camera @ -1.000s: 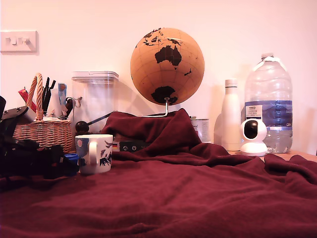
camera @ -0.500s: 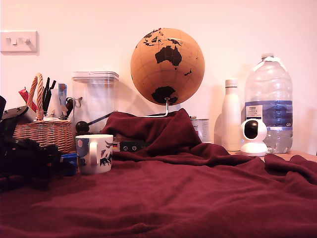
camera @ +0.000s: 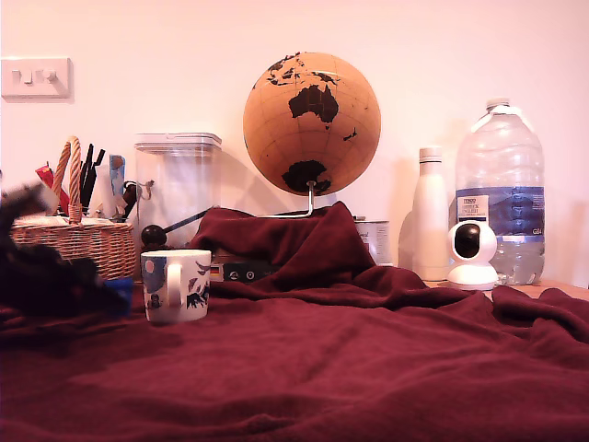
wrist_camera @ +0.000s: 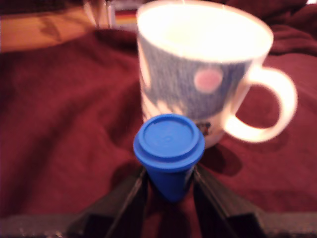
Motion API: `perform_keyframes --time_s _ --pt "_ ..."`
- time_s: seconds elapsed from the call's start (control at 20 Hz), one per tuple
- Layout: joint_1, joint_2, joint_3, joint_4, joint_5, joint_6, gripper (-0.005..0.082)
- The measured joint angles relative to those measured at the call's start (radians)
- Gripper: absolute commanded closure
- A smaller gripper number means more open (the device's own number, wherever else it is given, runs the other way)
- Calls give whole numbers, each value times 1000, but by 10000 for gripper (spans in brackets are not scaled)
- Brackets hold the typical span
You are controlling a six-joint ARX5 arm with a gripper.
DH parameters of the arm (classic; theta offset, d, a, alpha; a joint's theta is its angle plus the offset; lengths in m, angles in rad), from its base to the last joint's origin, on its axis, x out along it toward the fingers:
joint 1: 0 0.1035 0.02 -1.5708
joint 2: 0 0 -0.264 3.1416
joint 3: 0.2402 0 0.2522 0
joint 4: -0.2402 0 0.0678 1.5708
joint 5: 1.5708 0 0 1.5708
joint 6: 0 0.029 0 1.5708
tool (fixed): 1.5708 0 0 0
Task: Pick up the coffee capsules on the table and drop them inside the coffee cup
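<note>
A bright blue coffee capsule [wrist_camera: 169,144] is pinched between my two black fingers [wrist_camera: 124,198], so my gripper [wrist_camera: 169,184] is shut on it. The capsule hangs just above the dark-red cloth of the table [wrist_camera: 64,124], right in front of the coffee cup [wrist_camera: 198,79]. That cup is a white mug with a blue print, a pink dot and a loop handle. In the exterior view my gripper [camera: 109,296] is a dark blur at the exterior view's left. The blue capsule [camera: 120,293] sits at its tip, a little left of the cup [camera: 175,285].
Behind the cup stand a wicker basket [camera: 83,244], a clear lidded canister [camera: 177,189], a cork globe [camera: 311,122], a white bottle [camera: 429,216], a small white camera [camera: 470,253] and a big water bottle [camera: 500,198]. The cloth rises in a bunched fold [camera: 294,239].
The arm has drawn back slightly toward the exterior view's left with the blue capsule and is now blurred by motion. The cup has not moved.
</note>
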Motion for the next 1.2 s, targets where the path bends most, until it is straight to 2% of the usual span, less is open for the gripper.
perform_keyframes --time_s 0.65,0.95,1.1,1.2 --pt "5 -321 0 -251 35 45 607" --pt "1 -339 0 -257 35 44 607" --pt "-18 -339 1 -251 33 12 607" --pt "-51 -339 25 -290 11 6 607"
